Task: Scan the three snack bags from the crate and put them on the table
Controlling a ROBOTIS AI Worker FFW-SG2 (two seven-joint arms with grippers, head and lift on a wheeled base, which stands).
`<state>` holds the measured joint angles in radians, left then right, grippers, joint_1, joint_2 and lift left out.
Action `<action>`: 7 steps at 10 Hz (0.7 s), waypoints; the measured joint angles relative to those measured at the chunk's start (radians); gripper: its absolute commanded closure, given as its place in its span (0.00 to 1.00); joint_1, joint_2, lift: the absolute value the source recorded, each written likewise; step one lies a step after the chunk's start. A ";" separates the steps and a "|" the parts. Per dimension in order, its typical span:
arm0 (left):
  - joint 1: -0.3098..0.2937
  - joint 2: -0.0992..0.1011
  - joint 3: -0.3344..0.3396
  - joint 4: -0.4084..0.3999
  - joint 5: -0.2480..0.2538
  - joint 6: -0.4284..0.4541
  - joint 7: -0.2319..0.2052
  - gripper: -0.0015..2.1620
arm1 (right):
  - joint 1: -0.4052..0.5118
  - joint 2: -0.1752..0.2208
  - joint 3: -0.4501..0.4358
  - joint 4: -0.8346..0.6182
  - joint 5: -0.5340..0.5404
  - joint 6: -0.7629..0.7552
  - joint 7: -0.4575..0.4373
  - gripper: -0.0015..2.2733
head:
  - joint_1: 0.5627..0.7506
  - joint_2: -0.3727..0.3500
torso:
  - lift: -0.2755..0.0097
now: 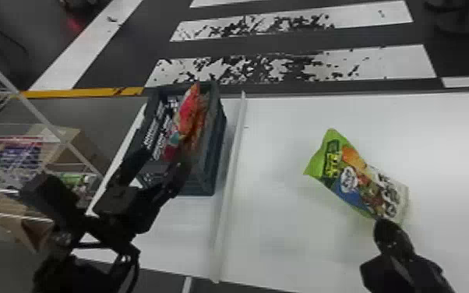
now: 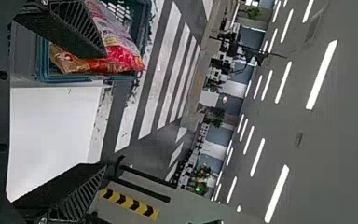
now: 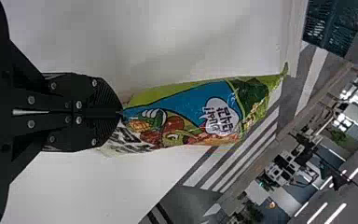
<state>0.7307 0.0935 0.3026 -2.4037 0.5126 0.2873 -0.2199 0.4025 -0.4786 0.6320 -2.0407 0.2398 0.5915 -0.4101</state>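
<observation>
In the head view my left gripper is over the near end of the dark crate, where red and orange snack bags stand. Its fingers are spread wide in the left wrist view, where the left gripper has nothing between them and a red snack bag lies behind one finger. On the right, my right gripper holds a green snack bag by its edge above the white table. The right wrist view has the right gripper closed on that green bag.
A raised white strip runs along the table between the crate and the green bag. At the left stands a white wire rack with cardboard boxes and packages.
</observation>
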 measured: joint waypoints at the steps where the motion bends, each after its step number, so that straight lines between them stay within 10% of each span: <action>1: 0.002 0.000 0.001 0.000 0.003 -0.001 -0.002 0.02 | 0.017 -0.003 -0.061 -0.061 -0.061 0.004 0.044 0.98 | 0.70 0.84 | 0.64; 3: 0.005 0.000 0.001 0.000 0.004 -0.002 -0.003 0.02 | 0.050 0.034 -0.271 -0.219 -0.296 0.124 0.210 0.98 | 0.70 0.80 | 0.64; 5: 0.010 0.000 0.001 -0.012 0.004 -0.003 -0.003 0.02 | 0.057 0.192 -0.594 -0.367 -0.638 0.445 0.399 0.98 | 0.70 0.77 | 0.64; 7: 0.010 0.000 -0.004 -0.016 0.004 -0.003 -0.002 0.02 | 0.053 0.267 -0.819 -0.430 -0.919 0.603 0.419 0.98 | 0.70 0.74 | 0.64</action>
<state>0.7412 0.0935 0.2981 -2.4194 0.5169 0.2846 -0.2224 0.4551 -0.2121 -0.1875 -2.4708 -0.6791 1.1944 0.0087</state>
